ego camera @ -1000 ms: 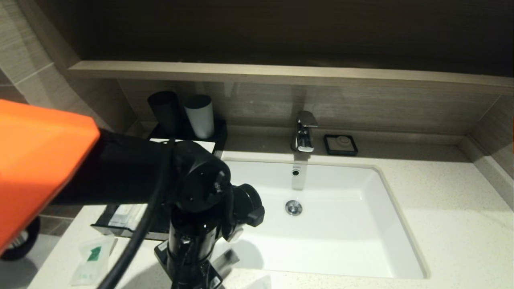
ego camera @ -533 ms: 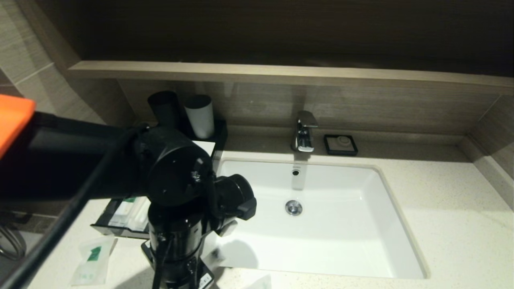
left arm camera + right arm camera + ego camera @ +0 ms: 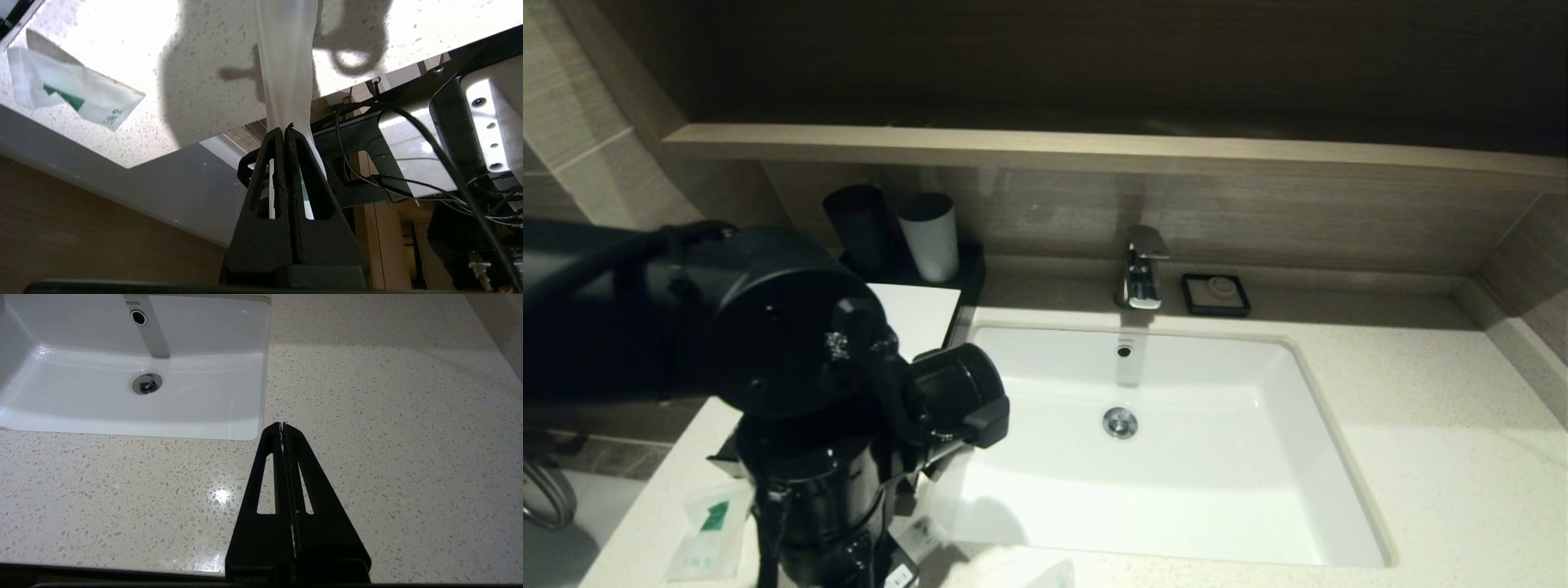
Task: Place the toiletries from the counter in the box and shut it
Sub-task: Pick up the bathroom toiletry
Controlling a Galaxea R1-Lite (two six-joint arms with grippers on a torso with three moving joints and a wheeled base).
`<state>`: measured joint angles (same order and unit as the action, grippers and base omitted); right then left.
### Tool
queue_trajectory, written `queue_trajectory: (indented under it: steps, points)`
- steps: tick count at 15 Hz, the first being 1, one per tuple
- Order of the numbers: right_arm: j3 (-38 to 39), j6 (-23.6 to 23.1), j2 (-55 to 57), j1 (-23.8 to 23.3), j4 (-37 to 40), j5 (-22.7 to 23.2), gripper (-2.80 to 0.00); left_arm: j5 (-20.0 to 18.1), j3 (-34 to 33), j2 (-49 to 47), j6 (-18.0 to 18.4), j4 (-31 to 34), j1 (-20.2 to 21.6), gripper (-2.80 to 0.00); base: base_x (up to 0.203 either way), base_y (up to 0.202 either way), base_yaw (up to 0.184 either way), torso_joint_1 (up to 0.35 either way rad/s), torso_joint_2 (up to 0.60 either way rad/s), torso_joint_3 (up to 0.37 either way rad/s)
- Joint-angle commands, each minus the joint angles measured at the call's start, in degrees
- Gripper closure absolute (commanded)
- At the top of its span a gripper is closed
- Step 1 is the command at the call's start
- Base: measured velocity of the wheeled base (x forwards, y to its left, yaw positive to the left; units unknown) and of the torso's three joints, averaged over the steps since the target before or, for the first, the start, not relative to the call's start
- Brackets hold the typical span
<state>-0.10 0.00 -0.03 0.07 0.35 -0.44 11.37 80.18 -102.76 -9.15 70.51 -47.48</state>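
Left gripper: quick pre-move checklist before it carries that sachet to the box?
1. Left gripper shut on the held sachet: ok.
2. Held sachet off the counter: cannot tell; it hangs close over the front edge.
3. Box drawer open to receive: cannot tell; the left arm hides it in the head view.
4. Second sachet left on the counter near the edge: not ok, to be collected.
5. Right gripper shut, parked over bare counter right of the basin: ok.
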Motion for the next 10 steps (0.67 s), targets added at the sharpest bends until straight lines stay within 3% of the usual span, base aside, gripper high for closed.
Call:
queue_trajectory:
  steps: [1, 4, 10]
  points:
    - [0.01, 0.0, 0.03, 0.01, 0.01, 0.0, 0.0, 0.35, -0.53, 2.88, -0.81, 0.96, 0.37, 0.0, 0.0, 0.0, 0.0, 0.0, 0.0, 0.0]
    - [0.01, 0.0, 0.03, 0.01, 0.01, 0.0, 0.0, 3.36, -2.93, 4.37, -2.88, 1.2, 0.64, 0.0, 0.0, 0.0, 0.0, 0.0, 0.0, 0.0]
    - [0.01, 0.0, 0.03, 0.01, 0.01, 0.0, 0.0, 3.48, -5.14, 7.33, -3.33, 1.12, 2.67, 0.0, 0.0, 0.0, 0.0, 0.0, 0.0, 0.0]
